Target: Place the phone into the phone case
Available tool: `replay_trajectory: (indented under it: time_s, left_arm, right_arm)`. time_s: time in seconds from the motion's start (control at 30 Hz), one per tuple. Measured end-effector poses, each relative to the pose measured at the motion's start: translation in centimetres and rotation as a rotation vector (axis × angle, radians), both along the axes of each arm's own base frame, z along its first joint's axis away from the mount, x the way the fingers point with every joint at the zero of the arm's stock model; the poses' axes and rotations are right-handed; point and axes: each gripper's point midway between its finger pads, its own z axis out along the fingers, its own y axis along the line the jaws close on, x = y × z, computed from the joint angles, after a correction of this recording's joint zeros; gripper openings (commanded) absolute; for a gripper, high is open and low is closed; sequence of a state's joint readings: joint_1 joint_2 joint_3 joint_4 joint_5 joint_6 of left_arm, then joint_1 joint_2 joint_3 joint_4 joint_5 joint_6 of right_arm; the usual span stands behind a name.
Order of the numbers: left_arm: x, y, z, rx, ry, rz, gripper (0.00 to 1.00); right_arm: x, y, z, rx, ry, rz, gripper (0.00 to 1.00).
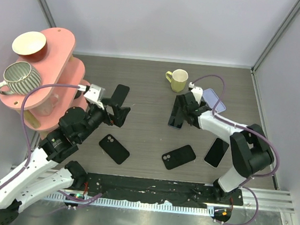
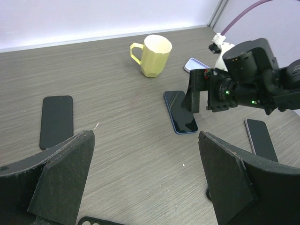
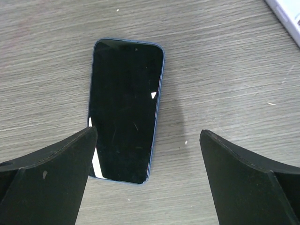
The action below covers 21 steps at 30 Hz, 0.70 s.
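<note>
Grey wood-grain tabletop (image 1: pixel 153 86), pale walls around. Blue-edged phone (image 3: pixel 125 110) lies flat, screen up, mid-tabletop, near a yellow mug (image 1: pixel 178 80). Right end effector (image 3: pixel 147 132) hangs over the phone, fingers spread wide, gripping nothing. Left end effector (image 2: pixel 146 136) likewise spread and empty. Black phone case (image 1: pixel 114 149) lies toward the near edge, second case (image 1: pixel 178 157) to its right.

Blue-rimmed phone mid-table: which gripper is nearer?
Right. The right gripper hangs open directly above the blue-rimmed phone, which lies flat below it. The left gripper, also open, sits well off to the phone's left.
</note>
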<state>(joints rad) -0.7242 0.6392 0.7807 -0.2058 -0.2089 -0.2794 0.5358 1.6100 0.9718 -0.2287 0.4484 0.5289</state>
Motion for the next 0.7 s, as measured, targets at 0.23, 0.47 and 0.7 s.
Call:
replay_trajectory:
  time_s: [0.23,0.47,0.7]
  left_arm:
    - [0.0,0.0,0.0,0.000,-0.002,0.000,0.96]
    - [-0.1,0.1,0.2,-0.003,-0.008,-0.001,0.96]
    - [-0.1,0.1,0.2,-0.002,-0.008,-0.001,0.96]
  right_arm:
    - [1.0,0.9,-1.8,0.002,0.024,0.009,0.98]
    - [2.4,2.0,-3.3,-0.003,0.051,0.015,0.98]
    - [2.5,2.1,-5.0,-0.018,0.091,0.004,0.94]
